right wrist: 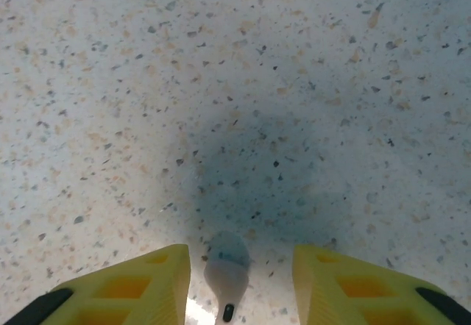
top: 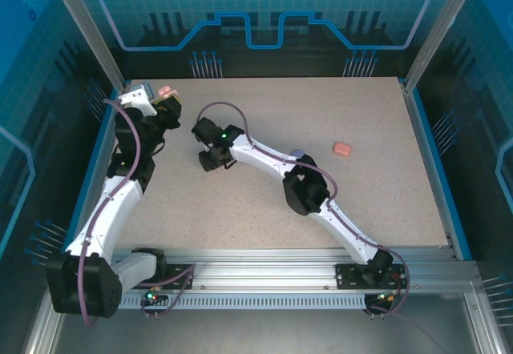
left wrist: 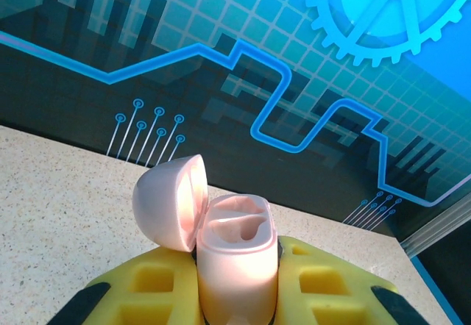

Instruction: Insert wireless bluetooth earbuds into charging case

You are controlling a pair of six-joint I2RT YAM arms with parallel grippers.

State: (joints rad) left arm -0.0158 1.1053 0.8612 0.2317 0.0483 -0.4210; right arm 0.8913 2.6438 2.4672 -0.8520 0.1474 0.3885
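Left tool (left wrist: 237,295) is clenching an open pink case (left wrist: 235,251); right tool (right wrist: 241,277) is hanging released, straddling a pale bud (right wrist: 227,266) lying on the worktop (right wrist: 221,82).

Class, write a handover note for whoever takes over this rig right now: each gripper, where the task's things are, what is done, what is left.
Left gripper: shut on the open pink case, lid flipped back, wells look empty.
Right gripper: open, fingers either side of a pale earbud lying on the table, not gripping it.
A coral object lies apart on the table's right.
Done: case open and held. Left: grasp the earbud, seat it in the case.
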